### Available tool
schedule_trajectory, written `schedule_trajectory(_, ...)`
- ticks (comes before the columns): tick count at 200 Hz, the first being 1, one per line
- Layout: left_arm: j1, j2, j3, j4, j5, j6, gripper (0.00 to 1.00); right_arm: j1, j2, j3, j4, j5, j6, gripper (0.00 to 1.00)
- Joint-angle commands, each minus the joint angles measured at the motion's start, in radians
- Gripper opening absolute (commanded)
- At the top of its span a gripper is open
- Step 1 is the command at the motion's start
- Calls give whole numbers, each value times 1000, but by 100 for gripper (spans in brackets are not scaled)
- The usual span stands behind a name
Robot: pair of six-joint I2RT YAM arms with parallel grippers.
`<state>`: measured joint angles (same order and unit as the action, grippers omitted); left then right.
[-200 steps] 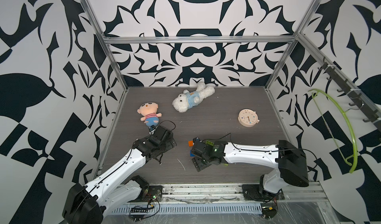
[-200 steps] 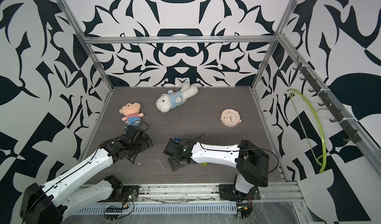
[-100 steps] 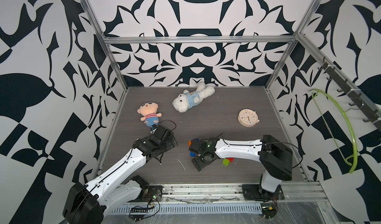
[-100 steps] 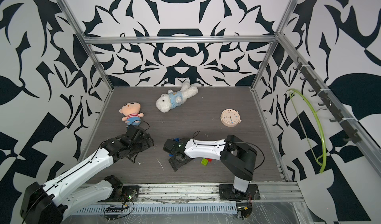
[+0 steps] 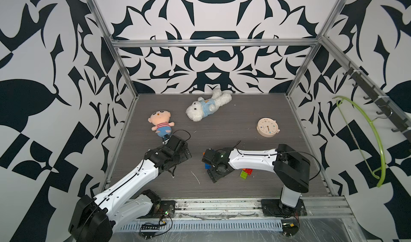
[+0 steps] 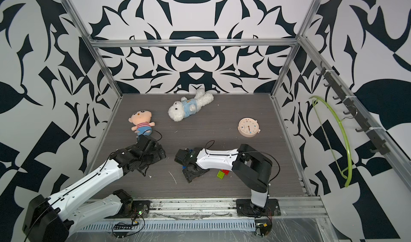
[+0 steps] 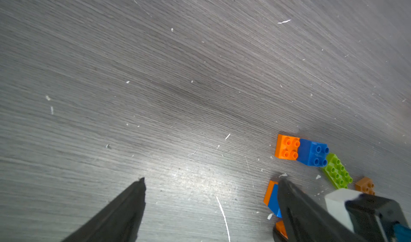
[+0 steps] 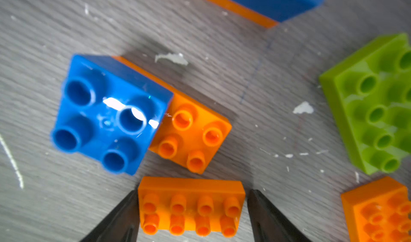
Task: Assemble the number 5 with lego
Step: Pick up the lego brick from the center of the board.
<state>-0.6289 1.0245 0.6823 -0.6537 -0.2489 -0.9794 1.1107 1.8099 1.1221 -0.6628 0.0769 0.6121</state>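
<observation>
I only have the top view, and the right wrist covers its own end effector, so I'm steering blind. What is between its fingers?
Observer: In the right wrist view, an orange eight-stud brick lies between the right end effector fingers. Whether they clamp it I cannot tell.
Operator: What lies just past the tips?
Observer: A blue four-stud brick is stacked on half of a longer orange brick, studs up.
Operator: And the other arm?
Observer: The left wrist view shows the left end effector open, with nothing in it, over bare table.
</observation>
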Motion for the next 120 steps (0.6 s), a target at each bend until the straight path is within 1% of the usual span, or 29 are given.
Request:
schedule_trajectory(1, -2, 8, 21, -31, -18, 1, 99, 7, -3, 16, -32, 43, 40, 75)
schedule_trajectory(29, -2, 6, 23, -38, -27, -1, 99, 14, 1, 12, -37, 47, 46, 74)
schedule_trajectory(42, -2, 5, 22, -39, -27, -1, 99, 13, -4, 6, -32, 45, 47, 70)
schedule_trajectory(71, -2, 6, 23, -40, -27, -1, 99, 12, -20, 5, -39, 41, 58, 66)
schedule_trajectory(99, -2, 7, 23, -34, -21, 1, 99, 13, -76, 11, -67, 43, 91, 66)
schedule_trajectory(120, -2, 6, 12, -12, -14, -1, 99, 13, -134, 39, -108, 66, 133, 66)
